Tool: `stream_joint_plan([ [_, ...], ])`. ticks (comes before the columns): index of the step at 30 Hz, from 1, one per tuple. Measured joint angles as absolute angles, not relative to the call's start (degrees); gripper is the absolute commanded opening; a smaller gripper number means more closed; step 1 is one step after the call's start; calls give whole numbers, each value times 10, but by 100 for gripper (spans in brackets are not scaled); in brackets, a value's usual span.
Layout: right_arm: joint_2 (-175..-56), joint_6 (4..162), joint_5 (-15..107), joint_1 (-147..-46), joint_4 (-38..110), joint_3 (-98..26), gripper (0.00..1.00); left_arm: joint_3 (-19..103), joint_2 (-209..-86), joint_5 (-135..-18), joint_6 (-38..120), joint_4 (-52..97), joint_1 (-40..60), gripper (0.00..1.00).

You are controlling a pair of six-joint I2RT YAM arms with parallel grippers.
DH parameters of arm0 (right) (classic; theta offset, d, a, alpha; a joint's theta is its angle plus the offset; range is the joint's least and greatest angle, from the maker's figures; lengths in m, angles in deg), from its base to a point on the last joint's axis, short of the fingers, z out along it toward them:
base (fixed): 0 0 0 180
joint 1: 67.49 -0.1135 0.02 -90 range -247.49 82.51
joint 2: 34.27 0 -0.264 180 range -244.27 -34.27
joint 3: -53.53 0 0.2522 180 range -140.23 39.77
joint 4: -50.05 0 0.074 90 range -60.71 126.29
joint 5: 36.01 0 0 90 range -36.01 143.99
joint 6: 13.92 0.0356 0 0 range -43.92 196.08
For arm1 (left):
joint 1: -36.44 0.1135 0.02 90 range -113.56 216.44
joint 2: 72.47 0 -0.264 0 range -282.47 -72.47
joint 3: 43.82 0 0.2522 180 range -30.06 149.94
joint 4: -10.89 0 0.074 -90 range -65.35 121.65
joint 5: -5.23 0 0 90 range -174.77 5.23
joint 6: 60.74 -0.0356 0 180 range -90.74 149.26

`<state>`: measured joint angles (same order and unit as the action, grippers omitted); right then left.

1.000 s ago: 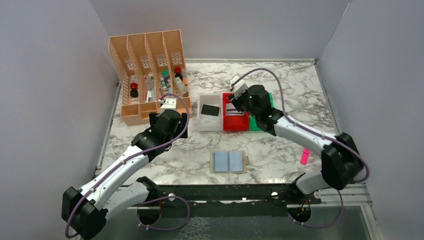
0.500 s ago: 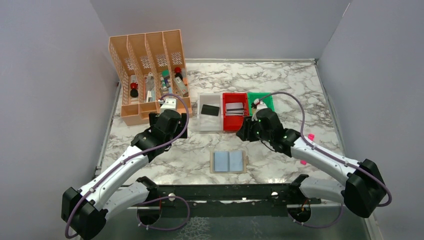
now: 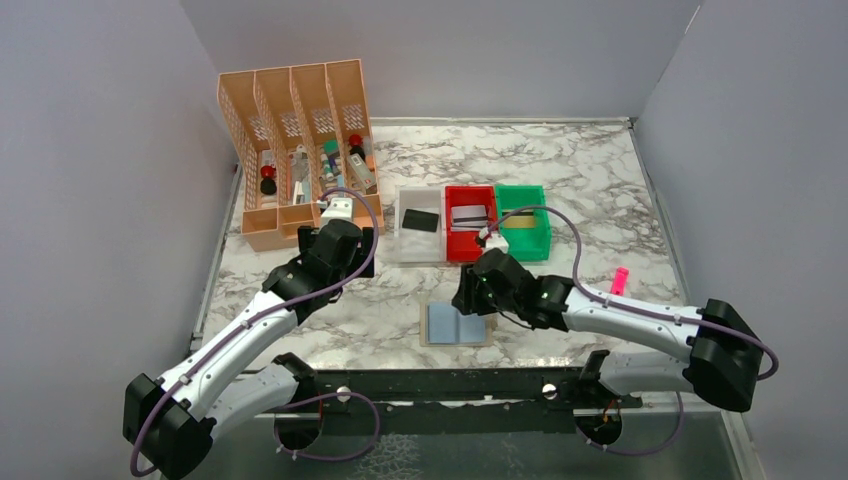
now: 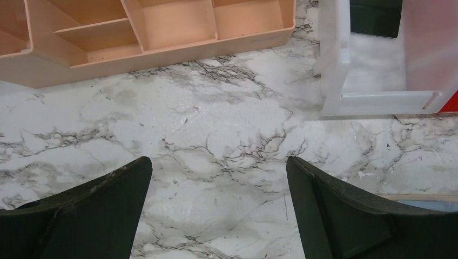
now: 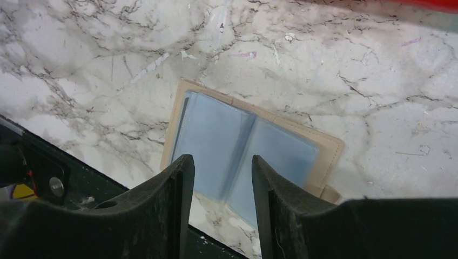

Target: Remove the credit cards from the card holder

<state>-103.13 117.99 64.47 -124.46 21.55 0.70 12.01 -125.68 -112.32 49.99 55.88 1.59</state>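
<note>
The card holder (image 3: 445,325) lies open near the table's front edge, two blue-grey panels with a tan border; both panels look empty in the right wrist view (image 5: 281,148). My right gripper (image 3: 466,298) hovers over its right half, jaws a little apart and empty (image 5: 219,162). A black card (image 3: 421,220) lies in the white bin, a silver-grey card (image 3: 470,214) in the red bin, a gold-and-dark striped card (image 3: 517,222) in the green bin. My left gripper (image 3: 335,250) is wide open and empty over bare marble (image 4: 219,164).
The white bin (image 3: 420,247), red bin (image 3: 470,190) and green bin (image 3: 540,240) stand in a row behind the card holder. An orange slotted organizer (image 3: 300,120) stands at the back left. A pink marker (image 3: 619,279) lies at the right.
My right arm has swung back from over the red and green bins toward the front and now hangs over the card holder. The green bin has come into fuller view. The left arm has not moved.
</note>
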Motion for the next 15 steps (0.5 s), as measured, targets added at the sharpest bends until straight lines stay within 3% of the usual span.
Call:
stream_joint_plan([
  [7,-1083,1191,655,-1279,216,6,50,120,-1269,-1123,500,561,16,99],
  [15,-1161,1205,703,-1338,191,-37,60,120,-1275,-1123,500,561,19,99],
])
